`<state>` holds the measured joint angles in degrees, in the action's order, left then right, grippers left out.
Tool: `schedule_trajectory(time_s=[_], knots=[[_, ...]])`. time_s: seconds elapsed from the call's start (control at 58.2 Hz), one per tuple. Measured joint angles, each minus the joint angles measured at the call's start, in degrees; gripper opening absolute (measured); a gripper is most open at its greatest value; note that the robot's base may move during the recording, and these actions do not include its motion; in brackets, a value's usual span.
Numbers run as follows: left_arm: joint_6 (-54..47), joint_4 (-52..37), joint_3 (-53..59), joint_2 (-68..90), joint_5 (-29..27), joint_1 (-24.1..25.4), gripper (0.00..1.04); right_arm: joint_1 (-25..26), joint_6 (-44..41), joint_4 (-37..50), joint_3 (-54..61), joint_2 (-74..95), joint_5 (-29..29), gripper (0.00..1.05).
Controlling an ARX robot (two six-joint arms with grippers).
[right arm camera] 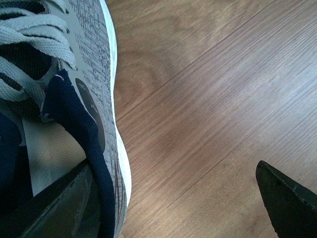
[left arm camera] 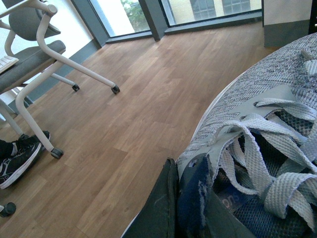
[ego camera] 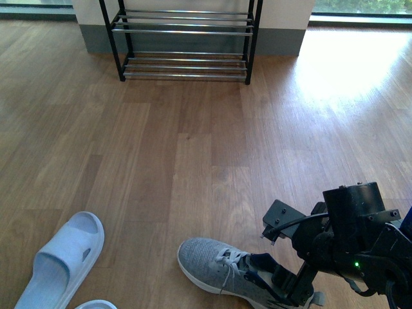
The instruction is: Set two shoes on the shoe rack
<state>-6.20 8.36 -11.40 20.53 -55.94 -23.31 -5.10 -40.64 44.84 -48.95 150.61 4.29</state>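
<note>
Right gripper (ego camera: 290, 290) at one grey sneaker (ego camera: 219, 264), second sneaker (left arm camera: 257, 99), one shoe rack (ego camera: 187, 29).

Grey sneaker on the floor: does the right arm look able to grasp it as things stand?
Probably yes. The right tool is open and straddles the grey sneaker's side wall near the navy collar: one finger inside, the other outside. Nothing blocks it.

Right arm (ego camera: 354, 238): was bent low, wrist pitched downward.
Right gripper (ego camera: 293, 290): jaws stood wide apart.
Left gripper (left arm camera: 190, 213): apparently clamped on the shoe (left arm camera: 257, 79) collar; only one finger (left arm camera: 157, 210) showed clearly.
</note>
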Motion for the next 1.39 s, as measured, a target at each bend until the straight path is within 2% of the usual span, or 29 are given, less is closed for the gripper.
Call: schedule_trajectory(time_s=[0.292,0.327,0.533,0.636,0.739,0.791,0.877,1.22,1.392], knots=[[0.00,0.00,0.00,0.00,0.00,0.00,0.02,0.26,1.01,-2.91,-5.53,5.25,-1.77,0.95],[0.00,0.00,0.00,0.00,0.00,0.00,0.02,0.26,2.01,-3.52,-6.49,5.92,-2.10,0.93],[0.00,0.00,0.00,0.00,0.00,0.00,0.02,0.37,4.96,-5.95,-10.99,8.37,-4.61,0.62],[0.00,0.00,0.00,0.00,0.00,0.00,0.02,1.14,5.64,-7.39,-13.07,8.85,-6.14,0.39],[0.00,0.00,0.00,0.00,0.00,0.00,0.02,1.81,6.82,-7.65,-13.84,8.94,-7.72,0.25],[0.00,0.00,0.00,0.00,0.00,0.00,0.02,2.73,7.85,-7.76,-14.34,8.96,-9.18,0.13],[0.00,0.00,0.00,0.00,0.00,0.00,0.02,3.96,8.09,-7.54,-14.38,8.94,-10.51,0.01],[0.00,0.00,0.00,0.00,0.00,0.00,0.02,8.68,10.71,-5.92,-9.86,4.09,-11.10,0.01],[0.00,0.00,0.00,0.00,0.00,0.00,0.02,14.08,10.64,-2.62,-3.67,-6.08,-10.75,0.01]])
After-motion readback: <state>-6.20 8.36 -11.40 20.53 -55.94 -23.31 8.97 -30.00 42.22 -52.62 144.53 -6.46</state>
